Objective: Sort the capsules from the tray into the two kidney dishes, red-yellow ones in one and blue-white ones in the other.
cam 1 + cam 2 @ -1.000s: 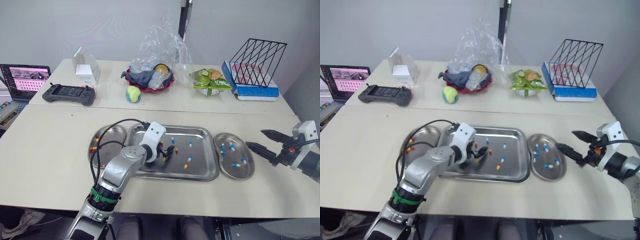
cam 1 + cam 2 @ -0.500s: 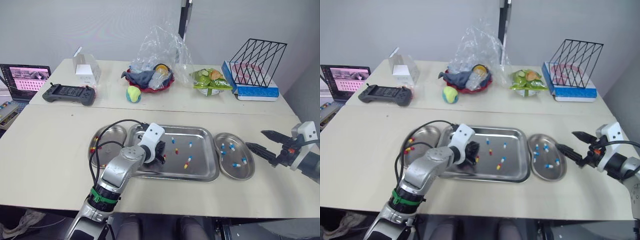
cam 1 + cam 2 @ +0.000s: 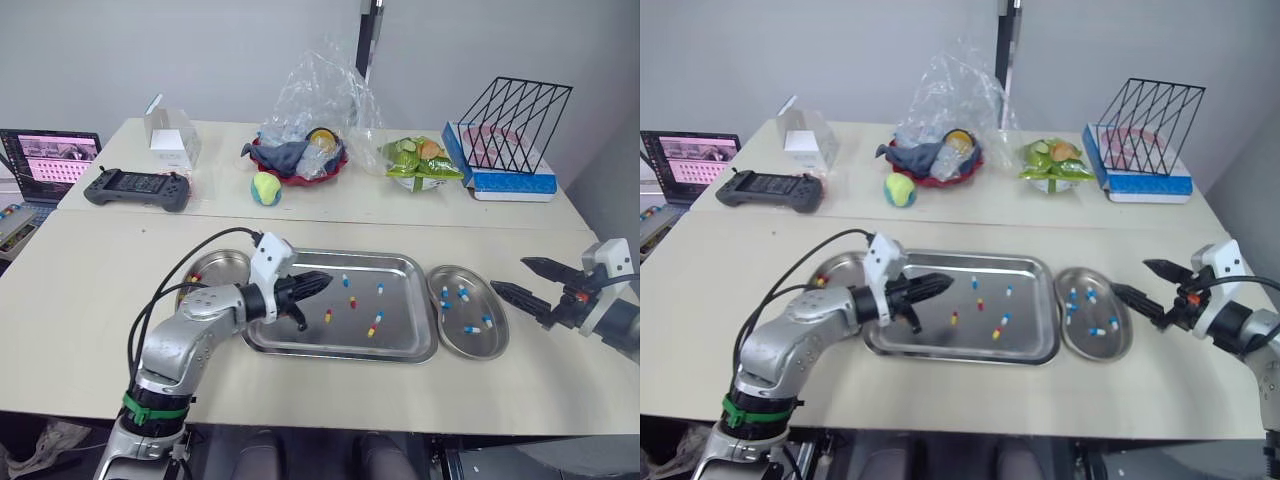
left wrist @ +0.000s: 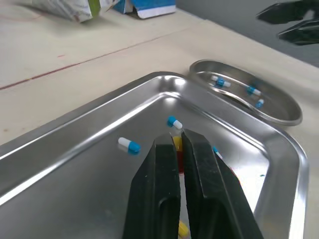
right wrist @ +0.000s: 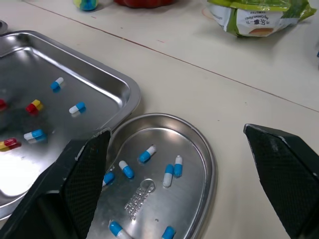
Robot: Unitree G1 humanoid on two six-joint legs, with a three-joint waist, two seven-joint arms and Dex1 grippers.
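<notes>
Left end effector (image 4: 178, 137) retreated; tray (image 3: 405, 312) holds six capsules (image 3: 352, 302) (three red-yellow).

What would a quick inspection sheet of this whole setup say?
Surface: beige table.
Job's things: tray holds mixed capsules; right kidney dish has blue-white capsules; left kidney dish has red-yellow ones.
Clutter: game controller, tennis ball, snack bag, wire rack, laptop.
Grippers: left gripper shut above the tray; right gripper open beside the right kidney dish.
Cables: black cable loops off the left arm.
Surroundings: grey wall.
</notes>
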